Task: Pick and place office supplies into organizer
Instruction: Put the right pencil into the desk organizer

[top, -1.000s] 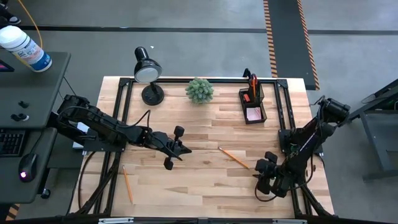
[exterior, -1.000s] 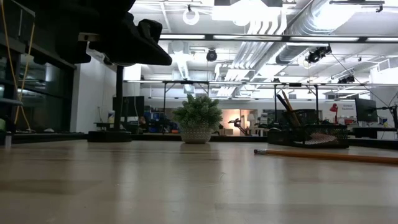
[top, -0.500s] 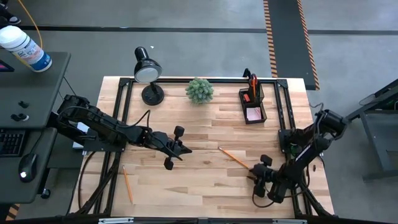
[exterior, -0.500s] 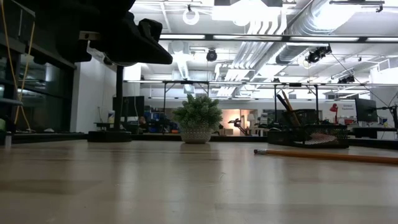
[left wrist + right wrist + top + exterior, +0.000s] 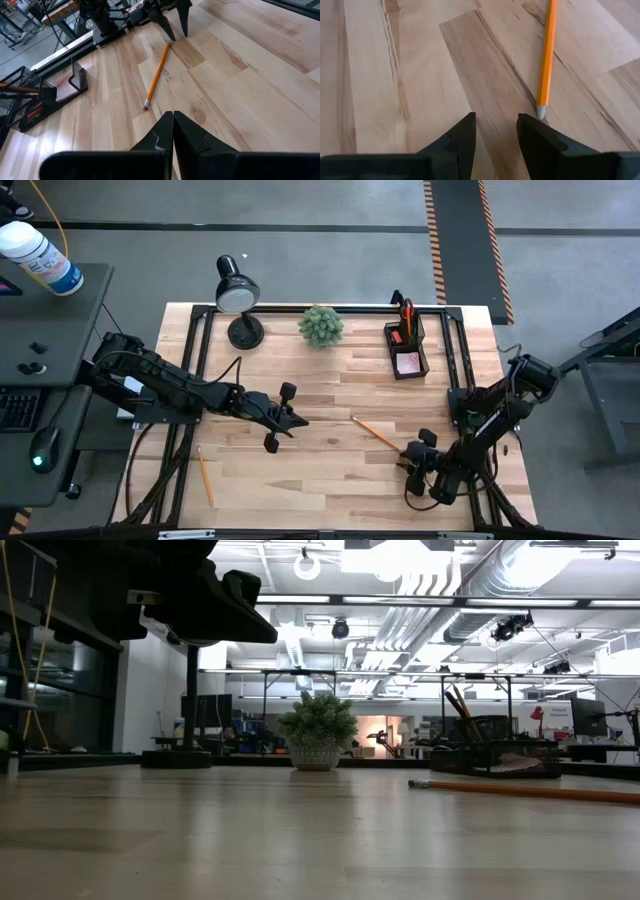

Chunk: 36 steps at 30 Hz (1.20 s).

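Change: compared with a second ago, the right gripper (image 5: pixel 411 464) has come down to the wood beside the pencil (image 5: pixel 377 434); over the last half second it barely moves.
Meaning: I read this as lining up for a pickup; nothing is gripped yet.
Right gripper: low over the wood, fingers (image 5: pixel 462 135) partly open and empty, the pencil's sharpened tip just ahead and slightly to one side.
Left gripper (image 5: pixel 277 420): hovering mid-table, fingers pressed together, empty, well apart from the pencil.
Organizer (image 5: pixel 406 348): far beyond the right gripper, near the table's back edge.
Second pencil (image 5: pixel 204 476): lies in front and to the left of the left gripper, untouched.
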{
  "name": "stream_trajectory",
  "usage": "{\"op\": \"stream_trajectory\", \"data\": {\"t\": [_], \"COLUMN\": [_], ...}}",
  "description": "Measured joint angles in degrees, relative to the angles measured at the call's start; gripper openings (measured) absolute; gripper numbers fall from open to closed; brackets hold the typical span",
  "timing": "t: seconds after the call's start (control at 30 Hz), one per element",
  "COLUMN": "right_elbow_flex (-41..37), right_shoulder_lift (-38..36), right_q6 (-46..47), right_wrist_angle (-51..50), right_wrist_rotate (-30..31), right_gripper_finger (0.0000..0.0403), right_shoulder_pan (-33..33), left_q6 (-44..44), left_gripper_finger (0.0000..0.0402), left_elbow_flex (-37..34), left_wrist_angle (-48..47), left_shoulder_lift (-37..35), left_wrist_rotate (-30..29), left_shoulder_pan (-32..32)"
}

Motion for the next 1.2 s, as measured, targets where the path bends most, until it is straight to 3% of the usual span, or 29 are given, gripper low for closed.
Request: {"op": "stream_trajectory", "data": {"t": [0.4,0.83,1.2], "right_elbow_flex": [0.1,0.0,0.0], "right_shoulder_lift": [-4.8,-4.8,-4.8], "right_q6": [1.6,-2.6,-3.6], "right_wrist_angle": [-6.7,-10.1,-12.0], "right_wrist_rotate": [-7.7,-4.8,-3.4], "right_gripper_finger": [0.0133,0.0085,0.0106], "right_shoulder_pan": [0.3,-1.6,-3.7], "left_q6": [0.0,0.0,0.0], "left_gripper_finger": [0.0001,0.0001,0.0001], "left_elbow_flex": [0.0,0.0,0.0], "left_wrist_angle": [0.0,0.0,0.1], "left_shoulder_lift": [0.0,0.0,0.0], "left_wrist_rotate": [0.0,0.0,0.0], "left_shoulder_pan": [0.0,0.0,0.0]}}
